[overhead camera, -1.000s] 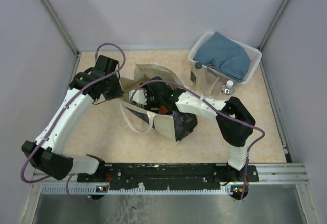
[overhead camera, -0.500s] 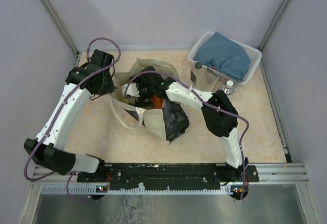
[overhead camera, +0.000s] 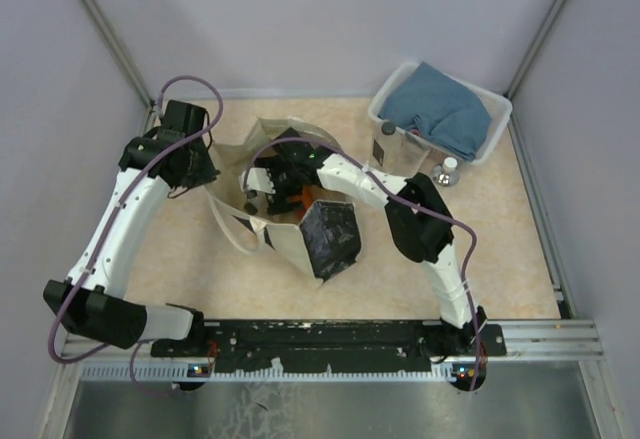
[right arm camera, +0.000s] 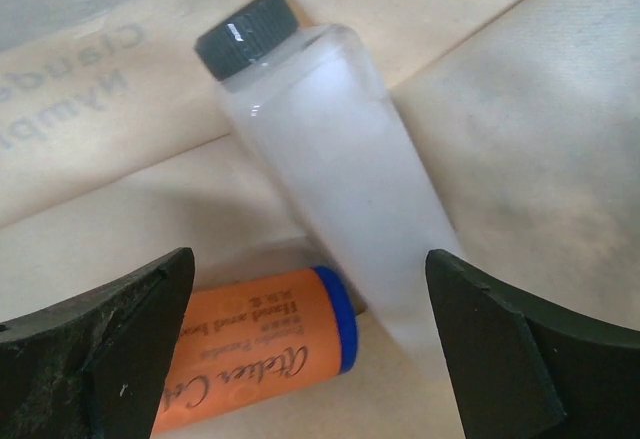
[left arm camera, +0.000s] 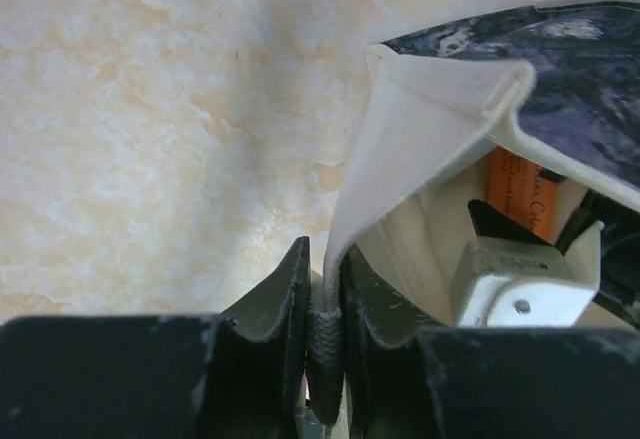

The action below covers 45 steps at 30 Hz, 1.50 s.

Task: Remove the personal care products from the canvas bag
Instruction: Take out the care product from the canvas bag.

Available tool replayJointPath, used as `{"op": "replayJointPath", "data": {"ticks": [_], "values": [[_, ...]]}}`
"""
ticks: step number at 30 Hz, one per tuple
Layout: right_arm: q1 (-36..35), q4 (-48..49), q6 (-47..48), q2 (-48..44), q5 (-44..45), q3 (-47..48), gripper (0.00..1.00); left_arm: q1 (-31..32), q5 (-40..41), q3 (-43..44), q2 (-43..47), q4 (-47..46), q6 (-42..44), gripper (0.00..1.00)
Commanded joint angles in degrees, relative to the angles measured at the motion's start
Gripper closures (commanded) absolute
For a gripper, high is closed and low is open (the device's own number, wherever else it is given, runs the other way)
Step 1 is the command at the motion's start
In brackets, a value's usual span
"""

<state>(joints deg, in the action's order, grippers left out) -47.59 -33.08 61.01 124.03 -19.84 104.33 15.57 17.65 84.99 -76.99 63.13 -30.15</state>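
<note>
**Hidden, cropped and unreadable areas in the three views**

Top view: the right hand point(overhead camera: 272, 179) is inside the canvas bag point(overhead camera: 288, 246), its fingertips are hidden by the wrist and bag wall, and only an orange patch and a dark bottle cap of the contents show. Right wrist view: the orange bottle point(right arm camera: 250, 359) is cut off by the bottom edge and partly covered by one finger; the pale bottle point(right arm camera: 330, 159) blurs toward its lower end; print on the bag cloth is cropped at the left edge. Left wrist view: the left hand point(left arm camera: 322, 256) is cropped at the bottom edge, and a bag fold hides most of the orange bottle. The blue cloth point(overhead camera: 445, 109) covers most of the basket point(overhead camera: 400, 159); labels there are too small to read.
</note>
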Motion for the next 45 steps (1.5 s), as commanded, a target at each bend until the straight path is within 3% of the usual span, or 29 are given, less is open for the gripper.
{"op": "replayJointPath", "data": {"ticks": [1, 25, 32, 42, 43, 45], "values": [[0.83, 1.28, 1.79, 2.81, -0.63, 4.32, 0.02, -1.01, -5.79, -2.14, 1.96, -5.13, 1.8, 0.79], [1.43, 2.57, 1.05, 12.94, -4.69, 4.5, 0.01, -1.16, -9.13, -2.64, 3.62, -7.44, 4.92, 0.76], [1.45, -3.95, -0.55, 13.63, -6.3, 4.13, 0.1, -1.25, -8.58, -3.84, 4.61, -7.38, 3.6, 0.76], [0.13, -12.63, -2.62, 14.67, -7.95, 2.4, 0.34, -1.51, -8.13, -4.25, 5.32, -6.31, 2.15, 0.76], [0.13, -13.16, -2.78, 15.04, -8.21, 2.44, 0.4, -1.51, -8.2, -4.42, 5.39, -6.23, 1.94, 0.76], [0.0, -12.54, -4.04, 15.81, -7.93, 2.15, 0.72, -1.51, -8.25, -4.48, 5.46, -6.04, 1.76, 0.76]]}}
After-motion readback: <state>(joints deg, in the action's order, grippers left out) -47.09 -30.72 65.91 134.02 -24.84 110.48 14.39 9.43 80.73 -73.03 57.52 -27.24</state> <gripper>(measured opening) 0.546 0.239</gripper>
